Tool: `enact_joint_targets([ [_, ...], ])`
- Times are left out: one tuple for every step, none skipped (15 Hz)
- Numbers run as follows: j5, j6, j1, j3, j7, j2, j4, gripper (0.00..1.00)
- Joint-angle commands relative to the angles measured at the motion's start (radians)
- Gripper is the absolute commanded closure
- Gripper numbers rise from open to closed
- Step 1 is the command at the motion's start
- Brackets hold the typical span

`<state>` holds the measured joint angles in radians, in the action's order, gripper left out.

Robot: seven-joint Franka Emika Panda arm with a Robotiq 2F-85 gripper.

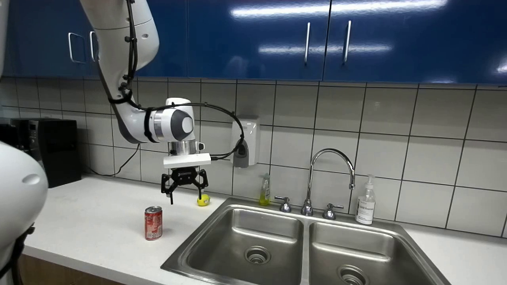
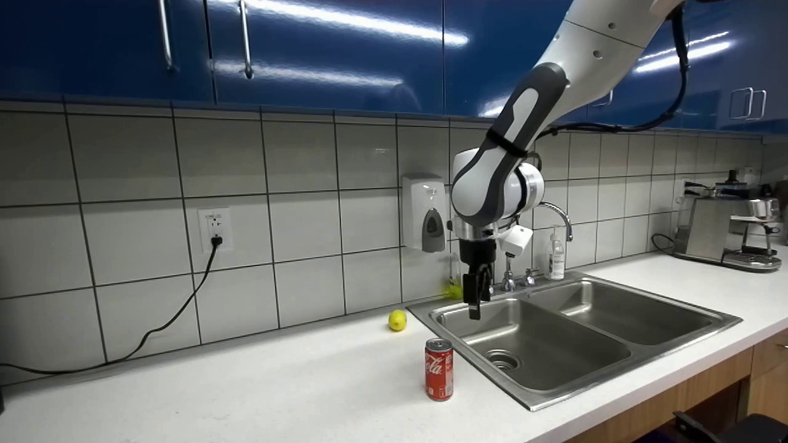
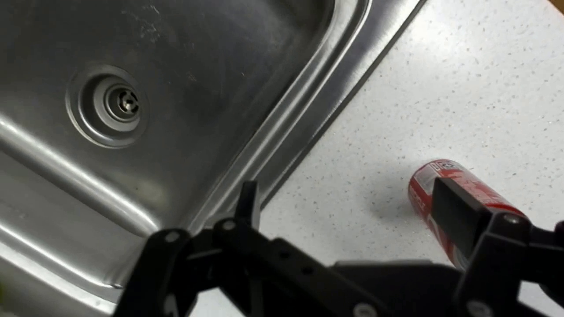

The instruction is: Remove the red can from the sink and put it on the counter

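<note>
In an exterior view a red Coca-Cola can (image 1: 153, 223) stands upright on the white worktop (image 1: 99, 213), outside the double-basin stainless steel sink (image 1: 305, 249) and at about 9 o'clock from it. The gripper (image 1: 186, 200) hangs in the air between 1 and 2 o'clock from the can, pointing down, its fingers (image 3: 456, 215) spread wide with nothing held between them; both exterior views show it apart from the can.

In the wrist view one finger overlaps the can toward 4 o'clock, while its opposite overlaps the sink's rim toward 7 o'clock; the drain (image 3: 108, 105) lies toward 10 o'clock.

A lemon (image 2: 397, 320) rests on the worktop at about 11 o'clock from the can in an exterior view, near the tiled wall (image 2: 308, 301). There too, a steel espresso machine (image 2: 705, 227) stands beyond the sink, at about 2 o'clock from it.

Along the sink's back ledge in an exterior view, the chrome gooseneck faucet (image 1: 309, 183) rises at 12 o'clock, with a clear bottle of yellow-green liquid (image 1: 264, 192) at 11 and a pump bottle (image 1: 365, 206) at 2. A soap dispenser (image 1: 246, 138) is fixed to the tiles above the yellow-green one.
</note>
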<state>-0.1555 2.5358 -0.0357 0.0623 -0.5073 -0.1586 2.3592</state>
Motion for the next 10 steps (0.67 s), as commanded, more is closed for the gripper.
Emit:
enact_joint_targets([
  [-0.027,-0.054,0.025,-0.038,0.091,0.064,0.031,0.00],
  [-0.029,-0.064,0.032,-0.051,0.106,0.071,0.035,0.00],
  [-0.032,-0.072,0.039,-0.064,0.121,0.079,0.042,0.00],
  [-0.034,-0.079,0.045,-0.077,0.138,0.087,0.048,0.00],
  [-0.038,-0.088,0.052,-0.091,0.154,0.093,0.054,0.00],
  [-0.043,-0.092,0.059,-0.103,0.167,0.101,0.063,0.00],
  [-0.047,-0.100,0.066,-0.114,0.178,0.108,0.070,0.00],
  [-0.051,-0.103,0.073,-0.125,0.190,0.115,0.079,0.00],
  [-0.056,-0.108,0.080,-0.135,0.202,0.122,0.086,0.00],
  [-0.061,-0.111,0.086,-0.145,0.214,0.129,0.094,0.00],
])
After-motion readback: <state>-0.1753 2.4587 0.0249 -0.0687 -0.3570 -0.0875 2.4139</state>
